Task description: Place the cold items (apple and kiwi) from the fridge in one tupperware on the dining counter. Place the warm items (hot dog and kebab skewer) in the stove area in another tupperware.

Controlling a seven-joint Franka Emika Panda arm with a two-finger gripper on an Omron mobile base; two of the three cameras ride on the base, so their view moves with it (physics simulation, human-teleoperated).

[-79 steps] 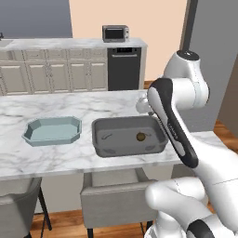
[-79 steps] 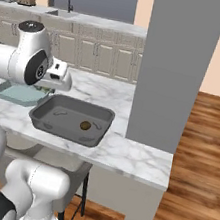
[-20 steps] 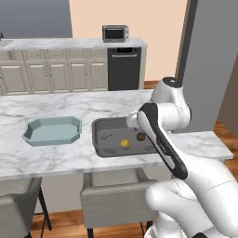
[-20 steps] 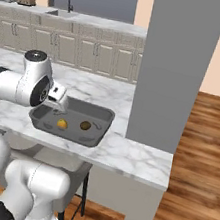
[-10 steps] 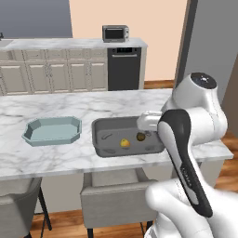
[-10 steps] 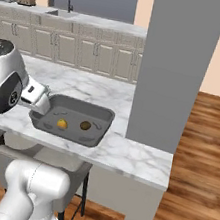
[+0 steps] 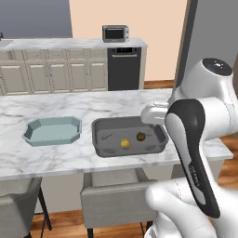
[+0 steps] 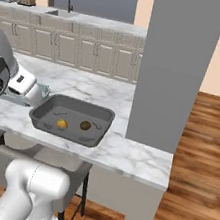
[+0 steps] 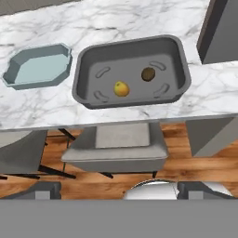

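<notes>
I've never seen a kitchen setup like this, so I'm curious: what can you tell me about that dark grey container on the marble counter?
The dark grey container is a wide, shallow rectangular tub with rounded corners, a flared rim and small raised ridges on its floor. It looks like matte plastic. It sits flat and lidless near the front edge of the marble counter, beside a pale blue container, apart from it. Inside lie a yellowish apple and a brown kiwi, side by side without touching.

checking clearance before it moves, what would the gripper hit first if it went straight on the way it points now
Judging by the hand view, it looks down past the counter's near edge, so probably the grey chair seat below the counter comes first, not the dark tupperware. Depth is unclear, so the counter edge might come first.
</notes>
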